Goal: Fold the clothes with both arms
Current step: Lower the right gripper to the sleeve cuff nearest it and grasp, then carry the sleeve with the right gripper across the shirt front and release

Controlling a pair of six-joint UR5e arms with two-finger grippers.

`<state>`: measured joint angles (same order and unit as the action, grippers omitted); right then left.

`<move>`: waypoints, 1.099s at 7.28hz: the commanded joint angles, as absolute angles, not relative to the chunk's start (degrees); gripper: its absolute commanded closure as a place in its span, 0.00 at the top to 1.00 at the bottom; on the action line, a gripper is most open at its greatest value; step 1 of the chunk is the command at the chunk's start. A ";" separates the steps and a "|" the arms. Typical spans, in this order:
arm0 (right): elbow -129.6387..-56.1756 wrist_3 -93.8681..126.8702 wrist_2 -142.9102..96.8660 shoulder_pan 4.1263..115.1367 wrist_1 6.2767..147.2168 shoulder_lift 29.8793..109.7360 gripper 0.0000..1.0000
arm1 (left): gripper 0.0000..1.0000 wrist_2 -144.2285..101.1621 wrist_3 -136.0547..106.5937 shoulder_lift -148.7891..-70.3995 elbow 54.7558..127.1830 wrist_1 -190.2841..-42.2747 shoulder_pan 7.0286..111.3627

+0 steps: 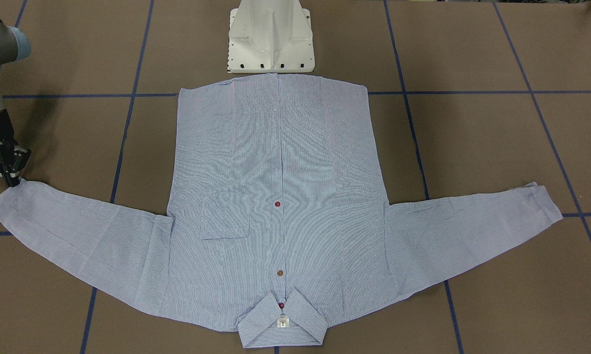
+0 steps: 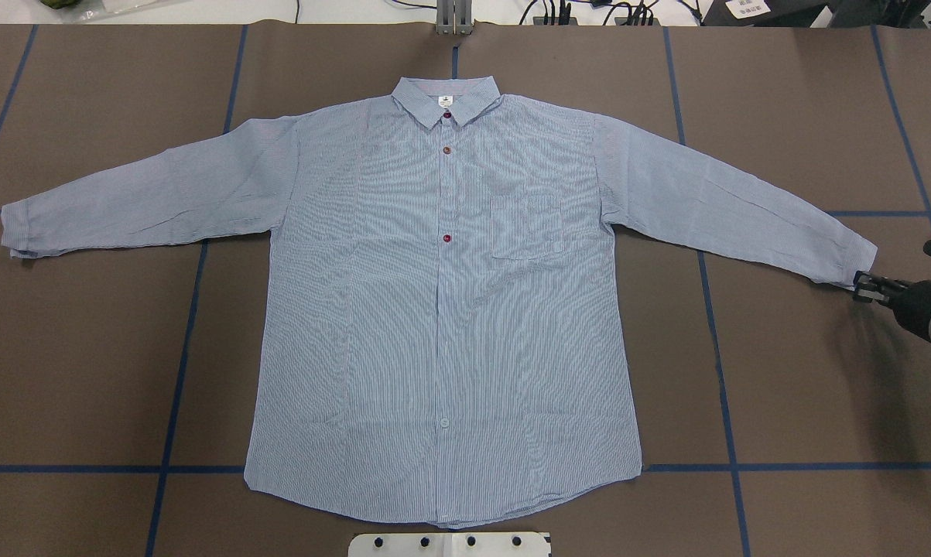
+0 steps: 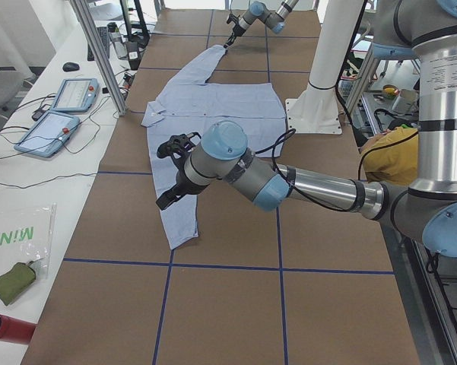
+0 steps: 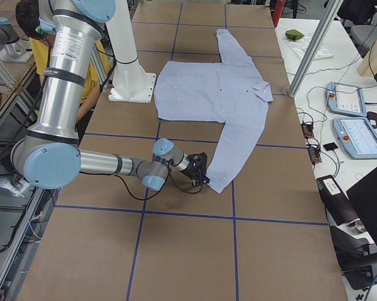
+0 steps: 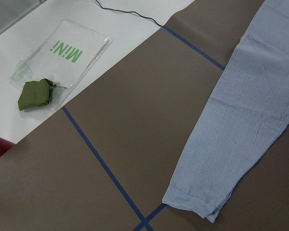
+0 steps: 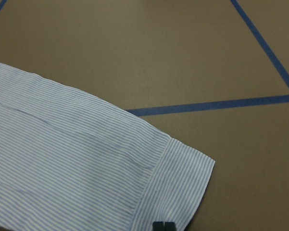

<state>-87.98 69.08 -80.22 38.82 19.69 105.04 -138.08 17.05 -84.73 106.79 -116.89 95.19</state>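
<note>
The shirt (image 2: 442,309) lay flat on the table (image 2: 86,371), collar away from me, hem by my base (image 2: 450,545), sleeves out sideways; my right gripper (image 2: 859,284) sat at the right cuff.

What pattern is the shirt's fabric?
Light blue shirt with fine white stripes; clearest in the right wrist-mounted view.
</note>
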 commanded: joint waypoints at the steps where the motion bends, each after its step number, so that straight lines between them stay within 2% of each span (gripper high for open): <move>1: -88.15 69.00 -79.98 38.93 19.69 105.12 0.00 | 1.00 -138.08 17.05 -84.73 106.79 -116.89 95.19; 5: -97.81 68.47 -87.35 43.58 20.83 104.51 0.00 | 1.00 -138.87 16.88 -84.73 106.79 -116.89 95.19; 8: -100.72 68.55 -87.28 43.95 24.69 88.75 0.00 | 1.00 -138.87 16.79 -84.73 106.79 -116.89 95.19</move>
